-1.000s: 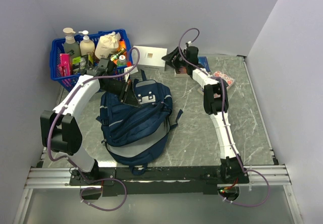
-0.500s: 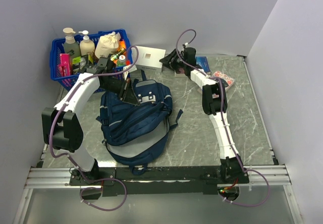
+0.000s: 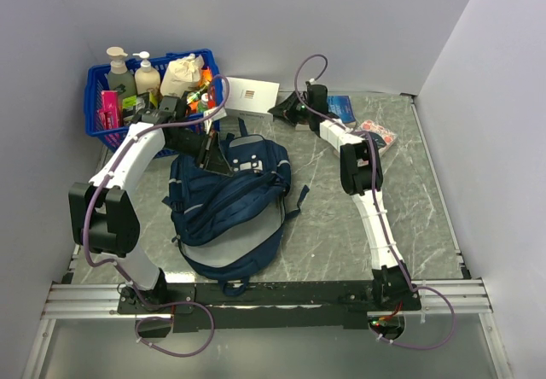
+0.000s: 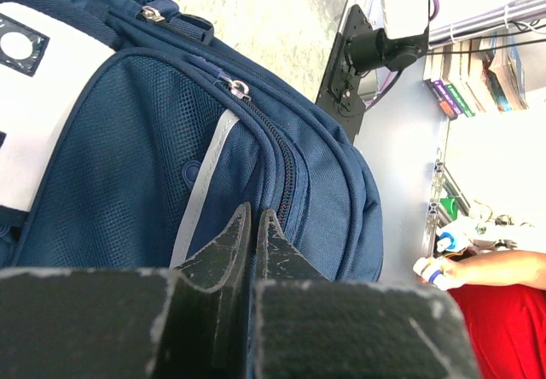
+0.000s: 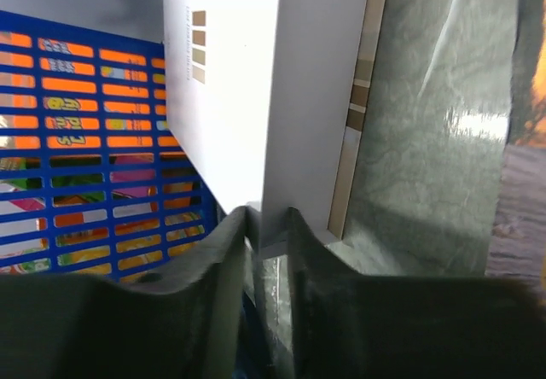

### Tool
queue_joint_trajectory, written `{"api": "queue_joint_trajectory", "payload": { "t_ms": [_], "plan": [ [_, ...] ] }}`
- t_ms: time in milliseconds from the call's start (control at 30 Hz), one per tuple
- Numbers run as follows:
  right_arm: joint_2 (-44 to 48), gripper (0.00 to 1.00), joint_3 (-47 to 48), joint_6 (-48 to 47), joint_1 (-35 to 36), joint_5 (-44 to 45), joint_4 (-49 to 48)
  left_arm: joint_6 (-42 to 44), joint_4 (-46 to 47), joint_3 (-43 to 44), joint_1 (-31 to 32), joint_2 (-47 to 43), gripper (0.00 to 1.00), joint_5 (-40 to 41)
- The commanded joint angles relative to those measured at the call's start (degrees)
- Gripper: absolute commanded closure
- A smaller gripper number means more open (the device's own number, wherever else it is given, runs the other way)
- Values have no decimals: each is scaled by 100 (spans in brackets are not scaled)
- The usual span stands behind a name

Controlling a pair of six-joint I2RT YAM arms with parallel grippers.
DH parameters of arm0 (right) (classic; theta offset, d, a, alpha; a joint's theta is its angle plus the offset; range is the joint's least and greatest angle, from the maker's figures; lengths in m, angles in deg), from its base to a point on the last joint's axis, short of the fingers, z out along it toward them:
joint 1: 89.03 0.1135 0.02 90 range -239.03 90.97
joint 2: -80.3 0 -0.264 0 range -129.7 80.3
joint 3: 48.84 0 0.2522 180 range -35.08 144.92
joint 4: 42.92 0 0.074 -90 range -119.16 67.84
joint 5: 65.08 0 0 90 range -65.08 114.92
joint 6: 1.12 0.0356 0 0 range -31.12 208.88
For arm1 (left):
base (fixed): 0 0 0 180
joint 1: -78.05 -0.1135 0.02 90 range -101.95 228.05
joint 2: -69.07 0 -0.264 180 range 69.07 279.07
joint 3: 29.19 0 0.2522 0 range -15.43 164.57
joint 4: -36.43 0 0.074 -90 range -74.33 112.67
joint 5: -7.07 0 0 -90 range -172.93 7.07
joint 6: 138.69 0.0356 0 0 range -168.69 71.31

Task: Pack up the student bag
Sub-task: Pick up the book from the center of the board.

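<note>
Left gripper is shut tight, its 2 tips pressed on the zip of the student bag. I think it wants to keep the bag open. I cannot tell if it pinches any cloth. The bag stands upright on the left half of the bench, close to the near edge.

Right gripper squeezes 1 corner of the white box at the far edge, likely to carry it over. The blue basket sits just beside the box, so lifting straight up looks safest. Bare bench shows between box and bag.
</note>
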Motion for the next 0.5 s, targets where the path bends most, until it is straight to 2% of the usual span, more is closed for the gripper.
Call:
{"api": "queue_joint_trajectory", "payload": {
  "t_ms": [0,133,300,467],
  "plan": [
    [196,83,-172,-17,145,91,-261,458,500,0,-327,27,99,699],
    [468,100,-515,-132,137,91,-419,458,508,-9,-336,63,99,655],
    [1092,100,-1401,-237,119,-32,-902,353,684,0,-336,36,99,638],
    [2409,100,-2534,-640,110,-32,-1333,308,781,-9,-336,62,99,497]
  ]
}}
